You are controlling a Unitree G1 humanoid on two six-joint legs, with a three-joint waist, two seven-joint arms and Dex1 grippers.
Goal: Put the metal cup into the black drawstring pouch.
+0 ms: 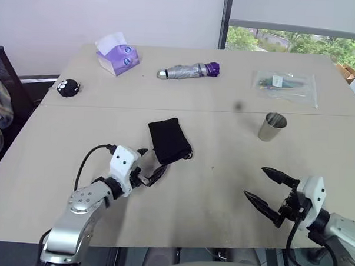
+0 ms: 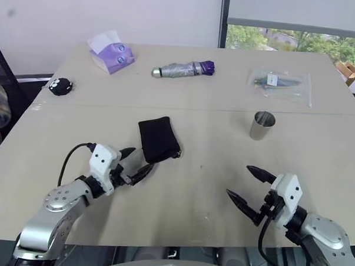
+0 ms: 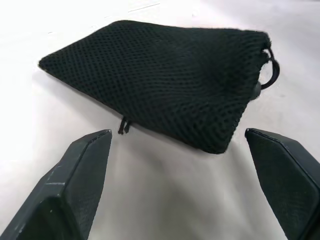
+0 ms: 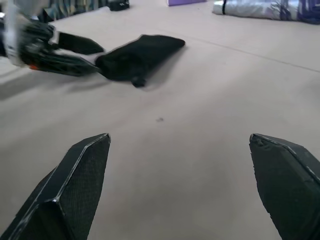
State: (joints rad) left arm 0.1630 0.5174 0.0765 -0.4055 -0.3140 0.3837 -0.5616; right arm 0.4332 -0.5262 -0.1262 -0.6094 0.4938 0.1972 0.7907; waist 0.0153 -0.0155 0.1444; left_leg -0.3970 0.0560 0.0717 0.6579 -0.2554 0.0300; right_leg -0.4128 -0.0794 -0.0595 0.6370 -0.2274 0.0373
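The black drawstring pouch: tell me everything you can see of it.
The black drawstring pouch is a small, soft, roughly rectangular bag of matte black mesh-like fabric. It lies flat and looks empty on the table, near the middle, angled a little. A thin black cord with a small loop shows at the end nearer the robot, which looks like its mouth. The left gripper stands open just short of that end; it does not touch the fabric. The metal cup stands apart, to the right.
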